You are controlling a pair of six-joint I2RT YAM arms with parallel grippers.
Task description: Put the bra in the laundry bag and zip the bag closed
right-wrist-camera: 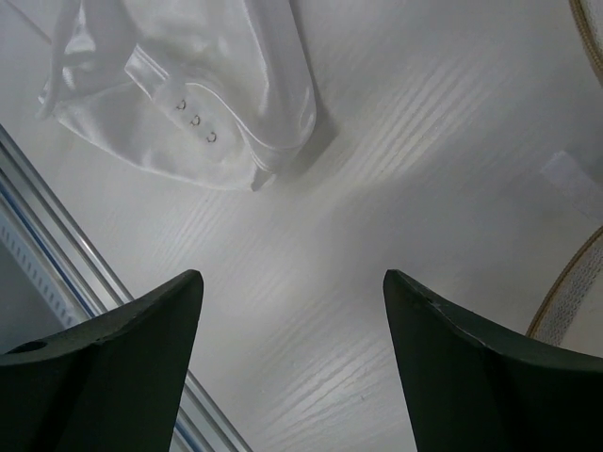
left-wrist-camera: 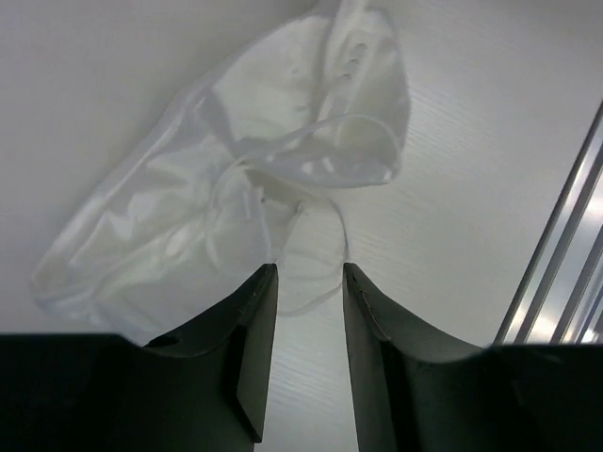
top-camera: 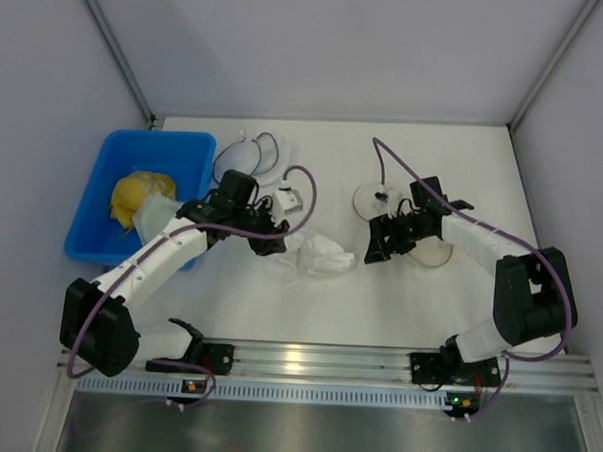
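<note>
The white bra (top-camera: 318, 257) lies crumpled on the table between the two arms. In the left wrist view the bra (left-wrist-camera: 236, 179) fills the middle, and a thin strap loop (left-wrist-camera: 316, 282) lies on the table just beyond my fingertips. My left gripper (top-camera: 275, 242) (left-wrist-camera: 309, 271) is open, at the bra's left edge, holding nothing. The laundry bag (top-camera: 426, 253), round with a tan rim, lies at the right; its rim (right-wrist-camera: 565, 292) shows in the right wrist view. My right gripper (top-camera: 379, 245) (right-wrist-camera: 292, 278) is wide open and empty over bare table, between the bra (right-wrist-camera: 188, 85) and the bag.
A blue bin (top-camera: 101, 192) with a yellow cloth bundle (top-camera: 139, 197) stands at the left. A black-rimmed mesh pouch (top-camera: 246, 156) lies behind the left arm. An aluminium rail (top-camera: 306, 361) runs along the near edge and shows in the left wrist view (left-wrist-camera: 556, 273).
</note>
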